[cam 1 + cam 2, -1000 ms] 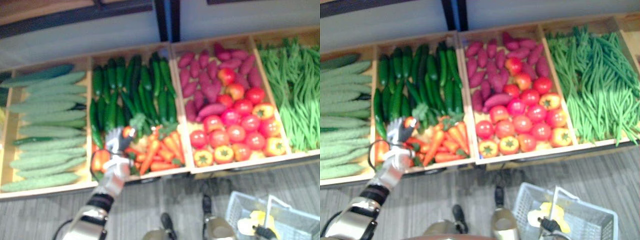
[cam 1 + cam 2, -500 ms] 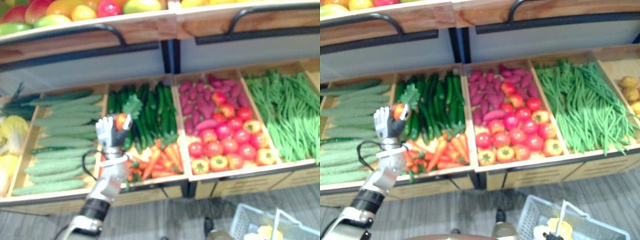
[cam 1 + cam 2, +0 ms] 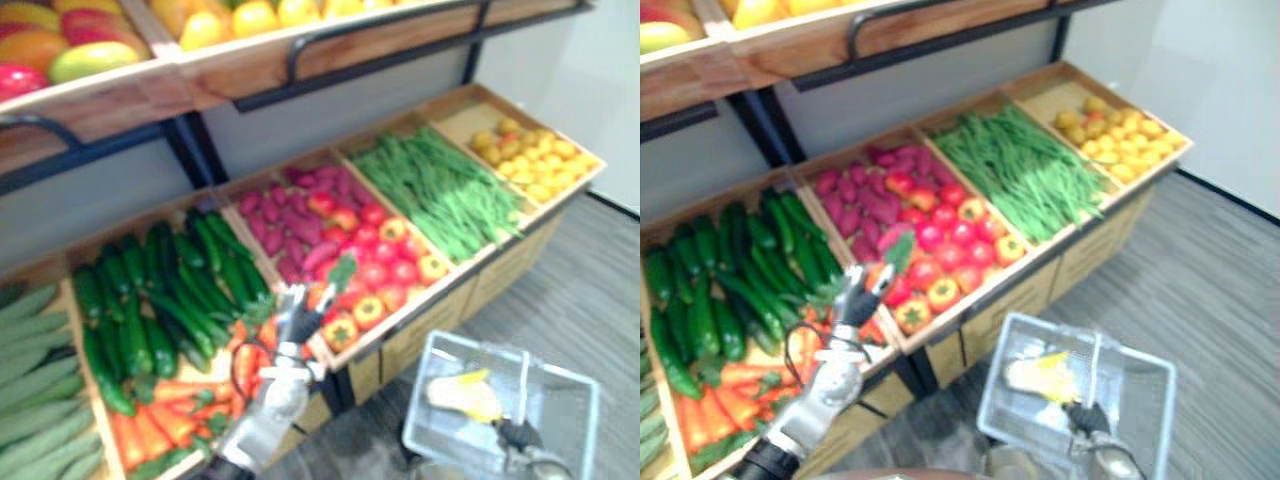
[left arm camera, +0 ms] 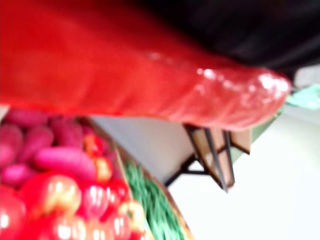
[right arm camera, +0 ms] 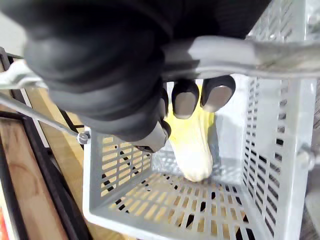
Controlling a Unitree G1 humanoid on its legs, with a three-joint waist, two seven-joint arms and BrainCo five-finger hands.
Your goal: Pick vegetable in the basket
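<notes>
Left hand [image 3: 852, 303]: fingers closed round a carrot [image 4: 150, 85], leafy top [image 3: 342, 270] sticking out above the fingers. Hand is up over the front edge of the crates; loose carrots [image 3: 160, 420] and dark cucumbers [image 3: 170, 290] to its left, tomatoes [image 3: 375, 270] just past it to the right. Further right and lower: white mesh basket [image 5: 125, 165] hanging from the right hand [image 5: 100, 75], fingers [image 5: 186, 97] curled round the metal handle [image 5: 235, 57]. Yellow vegetable [image 5: 192, 145] lies inside, below that hand.
</notes>
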